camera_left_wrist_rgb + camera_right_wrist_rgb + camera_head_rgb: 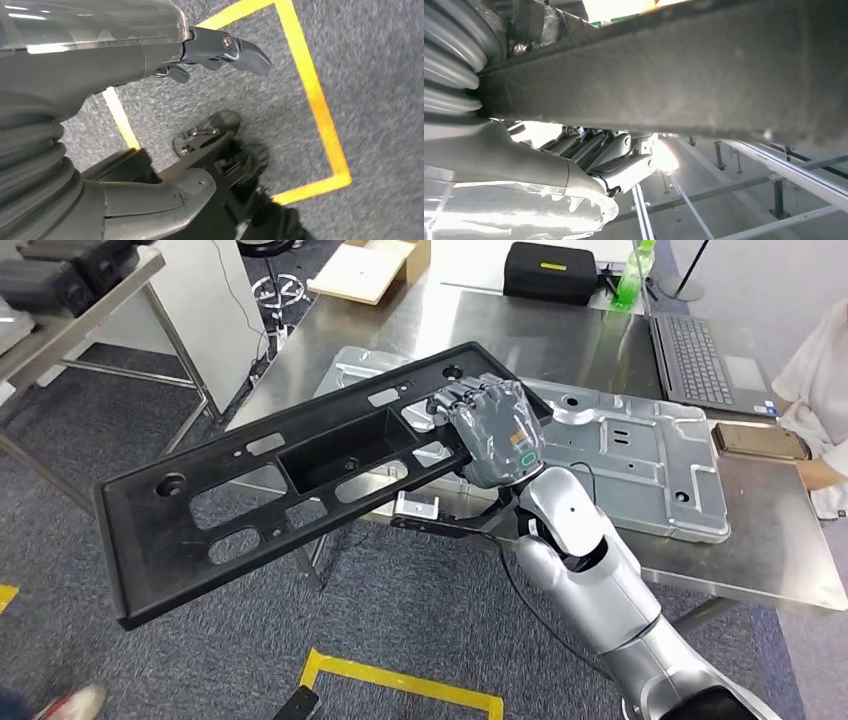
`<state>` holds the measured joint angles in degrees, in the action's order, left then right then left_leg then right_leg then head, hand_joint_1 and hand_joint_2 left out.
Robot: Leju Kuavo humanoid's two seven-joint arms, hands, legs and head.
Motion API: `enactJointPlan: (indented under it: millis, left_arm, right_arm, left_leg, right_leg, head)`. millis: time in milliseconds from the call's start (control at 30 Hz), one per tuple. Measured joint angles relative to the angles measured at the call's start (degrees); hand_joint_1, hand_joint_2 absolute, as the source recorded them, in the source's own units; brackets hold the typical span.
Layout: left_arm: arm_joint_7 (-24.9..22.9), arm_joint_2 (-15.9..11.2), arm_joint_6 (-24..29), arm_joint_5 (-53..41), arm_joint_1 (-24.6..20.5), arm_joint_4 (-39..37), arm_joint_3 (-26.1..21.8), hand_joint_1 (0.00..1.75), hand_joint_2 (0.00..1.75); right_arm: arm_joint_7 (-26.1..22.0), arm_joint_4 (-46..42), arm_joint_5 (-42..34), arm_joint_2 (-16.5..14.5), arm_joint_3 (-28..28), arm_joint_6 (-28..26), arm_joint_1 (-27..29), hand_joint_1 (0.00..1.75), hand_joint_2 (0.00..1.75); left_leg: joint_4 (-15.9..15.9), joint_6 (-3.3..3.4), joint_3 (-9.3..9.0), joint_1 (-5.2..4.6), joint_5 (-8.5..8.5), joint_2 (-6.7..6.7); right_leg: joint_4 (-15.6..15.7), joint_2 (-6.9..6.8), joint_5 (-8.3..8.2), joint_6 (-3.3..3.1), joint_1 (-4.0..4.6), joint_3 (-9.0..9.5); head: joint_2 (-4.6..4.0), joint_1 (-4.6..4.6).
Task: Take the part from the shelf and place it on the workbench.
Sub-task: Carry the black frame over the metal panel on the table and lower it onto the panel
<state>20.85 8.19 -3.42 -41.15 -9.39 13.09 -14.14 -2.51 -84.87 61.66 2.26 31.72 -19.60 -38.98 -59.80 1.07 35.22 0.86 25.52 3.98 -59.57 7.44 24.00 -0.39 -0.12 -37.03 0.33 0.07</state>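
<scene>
Likely a workshop: steel workbench (560, 330), stamped metal panel (640, 455), yellow floor tape (400, 680), laptop (705, 360)

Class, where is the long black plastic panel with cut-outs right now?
In the head view, the long black plastic panel is held by the right robot hand, tilted, over the near edge of the steel workbench beside the silver metal plate.

Right arm: raised, bent | right hand (493, 432): fingers curled over held panel (300, 475) edge | left hand (125, 55): fingers apart, nothing between them
</scene>
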Motion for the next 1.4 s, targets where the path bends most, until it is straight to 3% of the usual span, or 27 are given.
enactJointPlan:
  millis: [33,100,167,233,267,300,367,433,467,533,600,667,733,767,800,833,867,933,967,1067,1133,1233,1267,1300,1333,1400]
  left_arm:
    - [0.04,0.04,-0.02,-0.01,-0.08,0.00,0.00,0.00,1.75]
    - [0.15,0.09,-0.02,0.01,-0.25,0.01,-0.01,0.00,1.75]
    - [0.20,0.11,-0.01,0.02,-0.27,0.02,-0.02,0.00,1.75]
    - [0.21,0.08,-0.02,-0.02,-0.11,0.02,-0.03,0.00,1.75]
    - [0.20,0.06,-0.02,-0.04,-0.05,0.02,-0.04,0.00,1.75]
    - [0.20,0.04,-0.02,-0.06,-0.05,0.02,-0.04,0.00,1.75]
    - [0.22,0.05,-0.02,-0.08,-0.15,0.02,-0.04,0.00,1.75]
    - [0.26,0.05,-0.04,-0.10,-0.33,0.02,-0.03,0.00,1.75]
    - [0.29,0.05,-0.07,-0.10,-0.41,0.02,-0.03,0.00,1.75]
    - [0.43,0.08,-0.14,-0.10,-0.50,0.02,-0.04,0.00,1.75]
    - [0.66,0.08,-0.21,-0.10,-0.53,0.02,-0.03,0.00,1.75]
    - [0.87,0.07,-0.34,-0.10,-0.47,0.02,-0.02,0.00,1.75]
    - [0.98,0.07,-0.53,-0.10,-0.22,0.02,-0.02,0.00,1.75]
    - [1.03,0.07,-0.58,-0.10,-0.08,0.02,-0.02,0.00,1.75]
    - [1.07,0.07,-0.62,-0.10,0.02,0.02,-0.02,0.00,1.75]
    - [1.12,0.07,-0.63,-0.10,0.07,0.02,-0.02,0.00,1.75]
    - [1.18,0.06,-0.64,-0.10,0.08,0.02,-0.02,0.00,1.75]
    - [1.26,-0.03,-0.68,-0.09,0.02,0.02,-0.02,0.00,1.75]
    - [1.30,-0.08,-0.72,-0.09,0.00,0.02,-0.02,0.00,1.75]
    - [1.36,-0.12,-0.79,-0.03,0.01,0.03,-0.04,0.00,1.75]
    - [1.42,-0.09,-0.80,0.04,-0.05,0.03,-0.04,0.00,1.75]
    - [1.50,-0.10,-0.92,0.16,-0.04,0.02,-0.04,0.00,1.75]
    - [1.55,-0.12,-1.02,0.19,0.02,0.02,-0.04,0.00,1.75]
    - [1.61,-0.14,-1.11,0.21,0.08,0.02,-0.04,0.00,1.75]
    - [1.69,-0.15,-1.20,0.22,0.12,0.02,-0.04,0.00,1.75]
    - [1.88,-0.15,-1.37,0.19,0.12,0.02,-0.04,0.00,1.75]
  right_arm:
    - [-0.01,-0.02,0.00,0.04,-0.06,-0.01,0.02,1.75,1.75]
    - [-0.01,-0.08,-0.02,0.13,-0.27,-0.02,-0.04,1.75,1.75]
    - [-0.01,-0.16,-0.05,0.15,-0.43,-0.02,-0.16,1.75,1.75]
    - [-0.01,-0.17,-0.09,0.16,-0.46,-0.01,-0.07,1.75,1.75]
    - [-0.01,-0.14,-0.10,0.19,-0.46,0.00,0.03,1.75,1.75]
    - [-0.01,-0.10,-0.11,0.23,-0.46,0.01,0.08,1.75,1.75]
    - [-0.01,-0.05,-0.11,0.30,-0.46,0.00,0.09,1.75,1.75]
    - [-0.01,-0.04,-0.10,0.31,-0.46,0.01,0.05,1.75,1.75]
    - [-0.01,-0.02,-0.10,0.33,-0.47,0.02,0.05,1.75,1.75]
    - [-0.01,0.02,-0.07,0.37,-0.48,0.03,0.06,1.75,1.75]
    - [-0.01,0.02,0.01,0.39,-0.48,0.02,0.00,1.75,1.75]
    - [-0.01,0.00,0.08,0.34,-0.46,0.02,-0.12,1.75,1.75]
    - [-0.01,0.05,0.09,0.26,-0.46,0.02,-0.15,1.75,1.75]
    - [-0.01,0.10,0.10,0.24,-0.45,0.03,-0.12,1.75,1.75]
    - [-0.01,0.14,0.11,0.24,-0.45,0.03,-0.10,1.75,1.75]
    - [-0.01,0.17,0.13,0.24,-0.44,0.03,-0.09,1.75,1.75]
    - [-0.01,0.17,0.13,0.24,-0.44,0.03,-0.09,1.75,1.75]
    - [-0.01,0.15,0.13,0.24,-0.44,0.03,-0.11,1.75,1.75]
    - [-0.01,0.14,0.13,0.24,-0.44,0.04,-0.10,1.75,1.75]
    - [-0.01,0.13,0.13,0.24,-0.46,0.03,-0.09,1.75,1.75]
    - [-0.01,0.09,0.13,0.25,-0.51,0.01,-0.15,1.75,1.75]
    - [0.01,0.10,0.11,0.26,-0.57,-0.01,0.06,1.75,1.75]
    - [0.02,0.11,0.10,0.28,-0.58,-0.01,0.25,1.75,1.75]
    - [0.02,0.11,0.09,0.31,-0.58,-0.01,0.41,1.75,1.75]
    - [0.02,0.11,0.10,0.33,-0.58,-0.01,0.49,1.75,1.75]
    - [0.02,0.02,0.10,0.34,-0.58,-0.01,0.49,1.75,1.75]
  left_leg:
    - [0.16,0.20,-0.10,0.04,-0.10,-0.58]
    - [0.86,0.82,-0.58,0.20,-0.36,-1.88]
    - [1.25,1.33,-0.93,0.18,-0.42,-3.26]
    - [1.24,1.47,-0.98,0.08,-0.25,-4.68]
    - [1.22,1.40,-1.02,0.08,-0.15,-5.38]
    - [1.20,1.30,-1.09,0.08,-0.02,-5.93]
    - [1.17,0.93,-1.39,0.11,0.28,-6.72]
    - [1.14,0.40,-1.60,-0.06,0.58,-7.25]
    - [1.16,0.10,-1.68,-0.12,0.67,-7.44]
    - [1.33,-0.59,-1.88,-0.13,0.75,-7.68]
    - [0.52,-1.17,-1.77,0.09,1.59,-7.00]
    - [-4.17,-1.40,0.26,0.28,4.37,-5.54]
    - [-11.60,-1.48,4.03,0.27,7.42,-4.67]
    - [-14.01,-1.51,5.45,0.26,7.81,-4.51]
    - [-14.42,-1.47,5.97,0.26,7.09,-4.46]
    - [-12.67,-1.35,5.45,0.26,5.40,-4.44]
    - [-9.22,-1.14,4.07,0.25,3.13,-4.36]
    - [-2.70,-0.66,1.22,0.07,0.41,-4.02]
    - [-0.89,-0.48,0.43,-0.07,-0.02,-3.88]
    - [0.25,0.08,-0.02,-0.17,-0.12,-3.87]
    - [0.90,0.71,-0.43,0.10,-0.46,-4.03]
    - [1.21,1.26,-0.66,0.17,-0.52,-4.26]
    - [1.20,1.26,-0.67,0.17,-0.49,-4.31]
    - [1.18,1.22,-0.69,0.19,-0.44,-4.34]
    - [1.17,1.14,-0.75,0.21,-0.37,-4.36]
    - [1.12,0.81,-0.95,0.26,-0.16,-4.36]
  right_leg:
    - [0.09,0.48,-0.07,0.38,-0.13,-0.11]
    - [-1.04,-1.37,0.72,1.07,0.01,-0.62]
    - [-6.01,-5.05,3.45,1.69,0.00,-3.01]
    - [-12.64,-6.71,6.08,2.23,-0.46,-6.58]
    - [-14.25,-7.03,6.20,2.42,-0.70,-7.56]
    - [-13.85,-7.23,5.35,2.54,-0.91,-7.47]
    - [-7.49,-7.70,1.85,2.57,-1.15,-4.17]
    - [-1.19,-8.24,-0.16,2.16,-0.86,-0.78]
    - [0.24,-8.39,-0.31,1.83,-0.64,-0.04]
    - [0.55,-8.16,-0.14,1.07,-0.31,0.03]
    - [1.00,-7.96,-0.20,0.29,-0.40,0.46]
    - [1.35,-7.83,-0.21,-0.46,-0.50,0.92]
    - [1.25,-7.54,-0.03,-0.96,-0.26,1.00]
    - [1.12,-7.30,0.09,-1.09,-0.12,1.02]
    - [0.93,-7.04,0.23,-1.17,0.00,1.03]
    - [0.71,-6.78,0.39,-1.18,0.08,1.06]
    - [0.44,-6.56,0.60,-1.12,0.13,1.08]
    - [-0.10,-6.18,0.97,-0.81,0.27,0.98]
    - [-0.27,-6.05,1.07,-0.57,0.29,0.87]
    - [-0.25,-5.88,1.11,0.28,0.15,0.75]
    - [-1.86,-6.19,2.37,0.89,0.08,0.16]
    - [-11.35,-6.71,7.02,1.76,-0.37,-4.38]
    - [-14.16,-6.78,7.82,1.98,-0.57,-5.84]
    - [-15.12,-6.87,7.58,2.15,-0.78,-6.45]
    - [-13.92,-6.98,6.32,2.25,-0.97,-5.94]
    - [-6.87,-7.40,2.68,2.31,-1.24,-2.48]
  head:
    - [0.00,-0.01]
    - [0.00,0.06]
    - [0.00,0.16]
    - [0.00,0.20]
    - [0.00,0.19]
    - [0.00,0.20]
    - [0.00,0.19]
    - [0.00,0.18]
    - [0.00,0.18]
    - [0.00,0.17]
    - [0.00,0.16]
    - [0.00,0.14]
    - [0.00,0.13]
    - [0.00,0.13]
    - [0.00,0.13]
    - [0.00,0.13]
    - [0.00,0.13]
    - [0.00,0.15]
    - [0.00,0.15]
    - [0.00,0.14]
    - [0.00,0.15]
    - [0.00,0.16]
    - [0.00,0.18]
    - [0.00,0.17]
    - [0.00,0.17]
    - [0.00,0.17]
